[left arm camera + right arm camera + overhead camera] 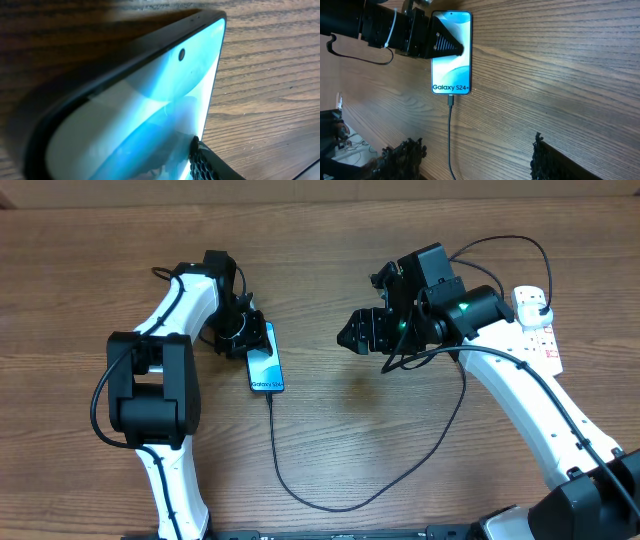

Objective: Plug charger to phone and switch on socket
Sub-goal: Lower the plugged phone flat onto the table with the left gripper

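Galaxy S24+ phone (451,70), open table (340,420) alongside, my left gripper (246,335) finger on screen, grip unclear, right gripper (350,335) wide, empty, apart

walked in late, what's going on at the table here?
The left gripper sits on the screen of the phone, which lies flat on the table. The charger is already plugged into the phone's bottom edge. The right gripper hovers open and empty between phone and socket. The socket's switch is too small to read.
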Robot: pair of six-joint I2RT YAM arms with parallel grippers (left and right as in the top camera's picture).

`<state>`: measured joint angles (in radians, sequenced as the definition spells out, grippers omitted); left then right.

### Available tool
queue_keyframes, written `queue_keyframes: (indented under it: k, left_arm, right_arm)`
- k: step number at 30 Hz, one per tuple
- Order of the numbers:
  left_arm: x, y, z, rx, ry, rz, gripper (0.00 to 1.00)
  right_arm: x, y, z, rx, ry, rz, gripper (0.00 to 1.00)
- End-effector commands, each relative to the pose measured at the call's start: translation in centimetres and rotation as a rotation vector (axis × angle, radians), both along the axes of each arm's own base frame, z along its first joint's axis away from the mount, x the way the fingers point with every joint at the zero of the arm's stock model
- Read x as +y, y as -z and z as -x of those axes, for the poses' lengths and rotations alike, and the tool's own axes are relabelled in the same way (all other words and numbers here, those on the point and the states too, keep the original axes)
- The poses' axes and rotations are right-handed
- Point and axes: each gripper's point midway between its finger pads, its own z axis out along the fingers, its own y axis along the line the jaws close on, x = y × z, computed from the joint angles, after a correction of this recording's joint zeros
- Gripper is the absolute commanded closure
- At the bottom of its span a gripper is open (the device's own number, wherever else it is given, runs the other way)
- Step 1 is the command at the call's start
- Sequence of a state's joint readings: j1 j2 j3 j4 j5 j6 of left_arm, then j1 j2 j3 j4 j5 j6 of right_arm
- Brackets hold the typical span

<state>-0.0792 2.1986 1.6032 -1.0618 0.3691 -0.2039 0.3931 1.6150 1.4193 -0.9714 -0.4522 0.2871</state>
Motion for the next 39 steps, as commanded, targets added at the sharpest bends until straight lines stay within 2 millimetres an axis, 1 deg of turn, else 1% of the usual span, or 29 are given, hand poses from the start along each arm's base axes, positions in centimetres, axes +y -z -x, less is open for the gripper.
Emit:
queue_keyframes:
  k: [1,6,14,23,29,33,39]
  left_arm:
    - [1.3,1.1,0.6,0.017,0.013,-0.093,0.55]
    - [1.3,1.1,0.6,0.017,0.013,-0.094,0.52]
    - [2.1,1.3,0.9,0.025,0.018,-0.142,0.52]
    - [2.6,1.4,0.9,0.024,0.022,-0.170,0.52]
    - [2.8,1.4,0.9,0.024,0.022,-0.180,0.51]
    - [2.8,1.4,0.9,0.026,0.023,-0.181,0.48]
    - [2.8,1.4,1.0,0.028,0.023,-0.180,0.47]
  right_arm:
    - [-0.1,-1.4,-0.4,-0.044,0.001,-0.008,0.27]
    - [-0.1,-1.4,-0.3,-0.041,0.001,-0.007,0.28]
    - [-0.2,-1.4,-0.2,-0.038,0.001,-0.006,0.27]
    - [-0.2,-1.4,-0.2,-0.037,0.001,-0.005,0.28]
    - [-0.2,-1.3,-0.2,-0.037,0.001,-0.005,0.28]
    - [-0.2,-1.3,-0.1,-0.035,-0.002,-0.003,0.27]
    - [-0.3,-1.2,0.0,-0.037,-0.015,0.003,0.28]
